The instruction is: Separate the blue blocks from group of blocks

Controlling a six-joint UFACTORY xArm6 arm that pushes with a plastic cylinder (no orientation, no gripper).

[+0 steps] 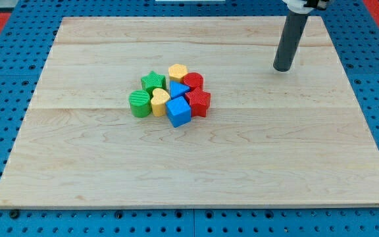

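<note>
Wooden surface (97, 164) carries 8 clustered blocks; my tip (282, 68) (bare rod, no jaws) risks dragging red neighbours alongside blue cube (179, 112).

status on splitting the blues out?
Done: nothing. The blue cube and blue triangle sit packed in the cluster, touching the red and yellow blocks. In hand: my tip rests apart, toward the view's upper right. Left: push both blues clear.
</note>
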